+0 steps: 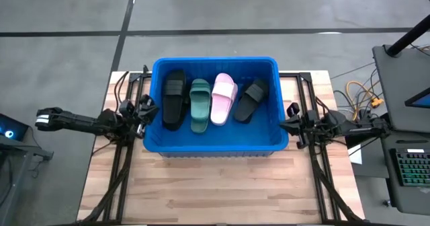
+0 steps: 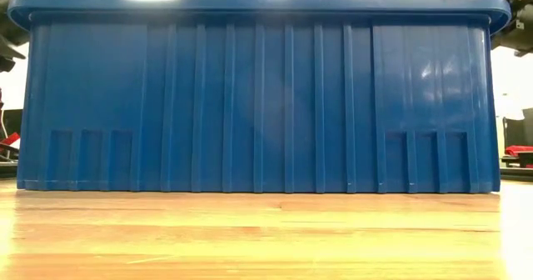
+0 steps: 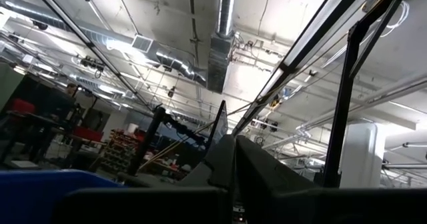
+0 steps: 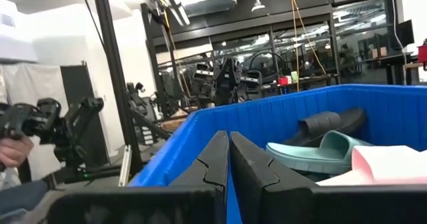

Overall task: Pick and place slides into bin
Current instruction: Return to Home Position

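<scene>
four slides lie inside the bin (image 1: 215, 62), a big bright blue rectangular plastic tub with a rolled rim. they sit side by side in a row running from 9 o'clock to 3 o'clock in the high view: a black slide (image 1: 174, 98), a dark green slide (image 1: 199, 105), a pink slide (image 1: 223, 98) and a second black slide (image 1: 250, 99). the last one is skewed, with its far end pointing toward 1 o'clock. each is smooth moulded rubber with a wide strap.

in the low view the bin's near wall shows fine vertical ribs, and it stands on the pale plank-wood table (image 1: 215, 185).

the left gripper (image 1: 149, 109) sits just outside the bin's wall at 9 o'clock. its dark fingers are pressed together on nothing, and its wrist view tilts up at the ceiling. the right gripper (image 1: 290, 125) sits just outside the wall at 3 o'clock, also clenched and empty. its wrist view looks over the rim at the green, pink and black rubber.
</scene>
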Controlling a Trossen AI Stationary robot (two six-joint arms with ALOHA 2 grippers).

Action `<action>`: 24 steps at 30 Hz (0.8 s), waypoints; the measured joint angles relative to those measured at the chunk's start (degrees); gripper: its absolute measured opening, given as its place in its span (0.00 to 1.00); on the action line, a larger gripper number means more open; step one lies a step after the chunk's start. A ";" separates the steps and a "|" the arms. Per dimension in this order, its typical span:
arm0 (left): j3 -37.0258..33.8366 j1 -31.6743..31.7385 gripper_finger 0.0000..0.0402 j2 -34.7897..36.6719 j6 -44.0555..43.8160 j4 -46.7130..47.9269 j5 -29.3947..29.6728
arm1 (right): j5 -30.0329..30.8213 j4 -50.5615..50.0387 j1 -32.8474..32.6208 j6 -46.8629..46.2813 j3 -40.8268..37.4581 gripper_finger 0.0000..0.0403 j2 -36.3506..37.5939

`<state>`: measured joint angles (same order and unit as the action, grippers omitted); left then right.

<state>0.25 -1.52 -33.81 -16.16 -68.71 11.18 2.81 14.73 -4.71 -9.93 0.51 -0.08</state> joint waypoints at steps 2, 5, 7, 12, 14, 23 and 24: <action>0.00 0.00 0.00 0.17 -0.02 0.87 -0.28 | 0.00 -0.44 0.00 0.99 0.00 0.02 0.00; 0.00 0.00 0.00 0.27 0.30 0.77 -1.52 | 0.02 -0.93 0.00 1.18 0.00 0.02 0.02; 0.00 0.00 0.00 0.83 0.42 0.76 -2.51 | 0.01 -0.98 0.00 1.15 0.00 0.02 0.02; 0.00 0.00 0.00 4.40 2.46 0.79 -3.72 | 0.17 -1.05 0.00 0.06 0.04 0.02 0.04; 0.00 0.00 0.00 6.35 4.67 1.09 -3.76 | 0.20 -1.08 0.00 -0.70 0.07 0.02 0.04; 0.00 0.00 0.00 20.46 6.06 21.16 -4.44 | 0.24 -1.42 0.00 -2.02 0.13 0.02 0.07; 0.00 0.00 0.00 22.26 6.08 23.20 -4.44 | 0.24 -1.46 0.00 -2.21 0.13 0.02 0.07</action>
<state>0.25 -1.52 -11.55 -10.08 -45.51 6.74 3.05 13.26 -4.71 -12.14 0.64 -0.01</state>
